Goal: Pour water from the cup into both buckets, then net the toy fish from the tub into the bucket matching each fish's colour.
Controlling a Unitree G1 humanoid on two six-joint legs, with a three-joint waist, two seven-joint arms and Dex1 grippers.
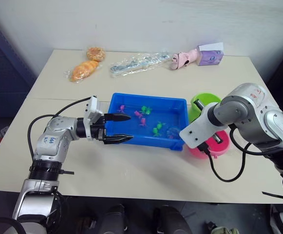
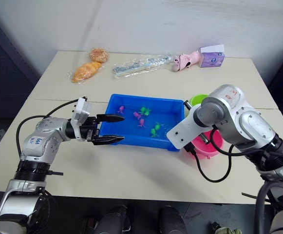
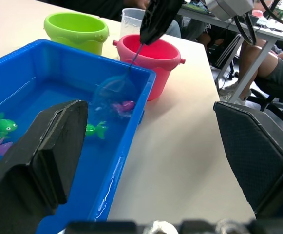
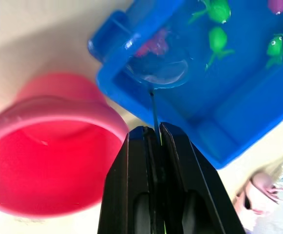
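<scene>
The blue tub point(image 1: 146, 142) holds water and several toy fish, some green point(image 1: 145, 110) and some pink point(image 1: 142, 122). My left gripper point(image 1: 123, 128) is open at the tub's left end, with nothing between its fingers. My right gripper point(image 4: 154, 129) is shut on the net's thin handle. The net's hoop point(image 4: 158, 71) dips into the tub's right end beside a pink fish point(image 3: 124, 106). The pink bucket point(image 1: 221, 149) stands just right of the tub. Behind it are the green bucket point(image 1: 203, 101) and the clear cup point(image 3: 131, 20).
Along the table's far edge lie bagged bread point(image 1: 84, 70), a clear plastic bag point(image 1: 139, 62), a pink toy point(image 1: 184, 59) and a purple box point(image 1: 210, 54). Seated people point(image 3: 273, 63) and a desk show beyond the table's right edge.
</scene>
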